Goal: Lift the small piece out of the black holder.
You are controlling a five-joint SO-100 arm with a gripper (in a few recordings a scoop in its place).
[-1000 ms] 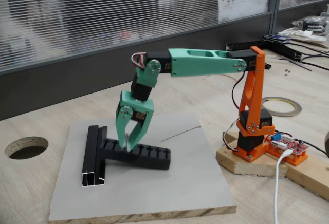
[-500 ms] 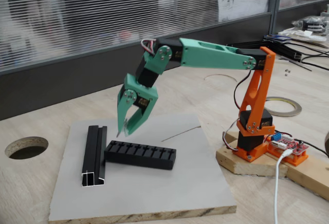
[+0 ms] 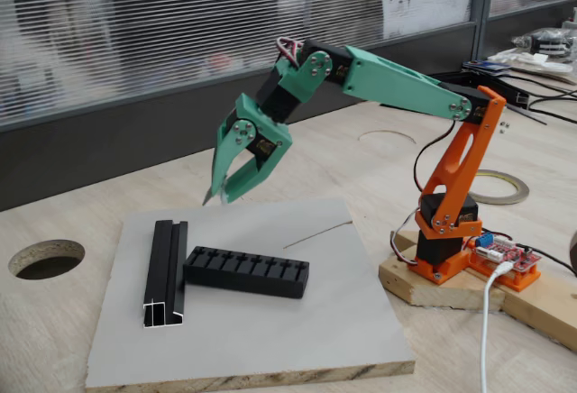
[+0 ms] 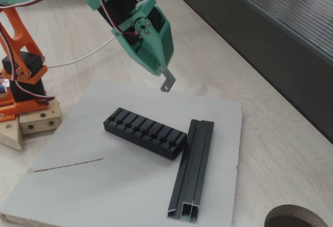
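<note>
We see the black holder [image 4: 144,133] flat on the grey board [image 4: 218,133], slots up; can't tell if anything sits in them. Black channel rail [image 4: 193,168] lies just beside its end. Thin brown crack in the board, apart from the holder. Arm bent over, green gripper [image 4: 164,72] tilted down, raised well above the board [image 3: 297,321]. Claw clamped on the small piece [image 4: 167,82], a silvery sliver sticking out below the tips, clear of the holder [image 3: 246,272]. No readable writing
</note>
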